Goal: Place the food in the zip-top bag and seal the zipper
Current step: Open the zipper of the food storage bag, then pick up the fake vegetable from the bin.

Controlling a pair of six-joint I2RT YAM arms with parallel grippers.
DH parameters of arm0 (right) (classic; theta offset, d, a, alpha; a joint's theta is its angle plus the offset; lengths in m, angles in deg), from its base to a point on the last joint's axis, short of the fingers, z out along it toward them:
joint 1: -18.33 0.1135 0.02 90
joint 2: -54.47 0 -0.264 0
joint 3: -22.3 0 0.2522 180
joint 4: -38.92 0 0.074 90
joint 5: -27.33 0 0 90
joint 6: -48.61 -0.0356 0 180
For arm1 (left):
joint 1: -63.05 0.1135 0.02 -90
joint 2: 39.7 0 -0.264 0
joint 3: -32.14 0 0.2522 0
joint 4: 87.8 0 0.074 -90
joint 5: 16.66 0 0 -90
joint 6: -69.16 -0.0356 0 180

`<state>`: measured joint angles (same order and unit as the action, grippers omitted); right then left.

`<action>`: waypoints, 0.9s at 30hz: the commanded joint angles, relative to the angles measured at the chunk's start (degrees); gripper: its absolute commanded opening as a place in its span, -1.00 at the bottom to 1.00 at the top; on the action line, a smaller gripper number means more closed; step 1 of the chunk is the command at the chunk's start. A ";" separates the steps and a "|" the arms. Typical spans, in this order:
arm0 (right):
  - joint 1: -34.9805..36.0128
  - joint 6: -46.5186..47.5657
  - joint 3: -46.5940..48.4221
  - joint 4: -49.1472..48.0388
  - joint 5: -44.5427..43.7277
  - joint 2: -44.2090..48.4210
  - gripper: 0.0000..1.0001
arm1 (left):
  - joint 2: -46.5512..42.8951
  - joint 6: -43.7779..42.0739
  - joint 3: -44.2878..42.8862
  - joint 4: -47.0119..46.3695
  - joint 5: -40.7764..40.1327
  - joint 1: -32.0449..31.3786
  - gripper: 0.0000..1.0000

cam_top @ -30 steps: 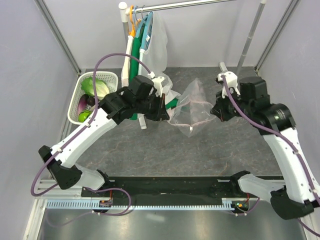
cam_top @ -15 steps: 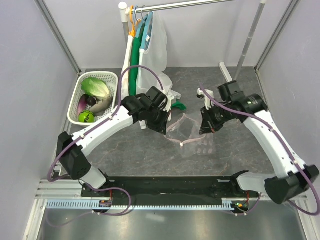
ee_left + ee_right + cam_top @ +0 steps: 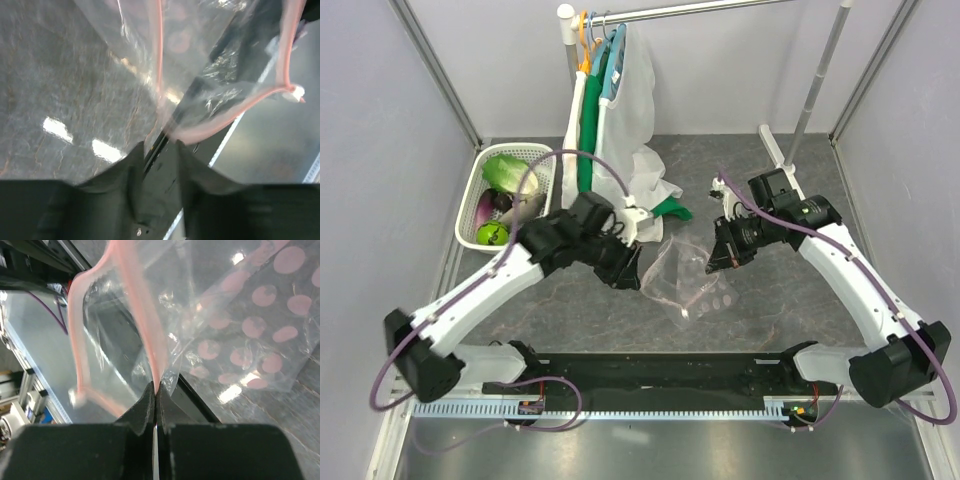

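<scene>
The clear zip-top bag (image 3: 688,287) with pink dots hangs low over the table between my two grippers. My right gripper (image 3: 713,262) (image 3: 156,386) is shut on the pink zipper (image 3: 140,310) at the bag's mouth. My left gripper (image 3: 630,272) (image 3: 159,145) stands open. The zipper (image 3: 159,50) and the bag's film lie just beyond its tips, with nothing pinched between the fingers (image 3: 132,162). The lettuce (image 3: 510,172), eggplant (image 3: 484,208), green fruit (image 3: 492,234) and pale vegetable (image 3: 526,206) lie in the basket at the left.
The white basket (image 3: 468,216) stands against the left wall. A rack at the back holds a white mesh garment (image 3: 632,110) and a green one (image 3: 585,160), which trail onto the table behind the bag. A black rail (image 3: 650,372) runs along the near edge.
The bag has come down from mid-air toward the table and nearer the front. Both grippers dropped with it; the left gripper drew back to the left.
</scene>
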<state>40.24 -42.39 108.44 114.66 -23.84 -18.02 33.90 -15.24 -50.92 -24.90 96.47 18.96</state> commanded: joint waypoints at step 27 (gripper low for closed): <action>0.32 -14.39 -4.44 -15.92 -1.21 1.48 -1.00 | 26.90 24.45 -34.57 -0.72 -22.92 61.24 0.99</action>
<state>40.35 -56.66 102.40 100.21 -24.01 -15.99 52.00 7.32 -77.72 -26.86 89.19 81.36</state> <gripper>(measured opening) 0.010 0.994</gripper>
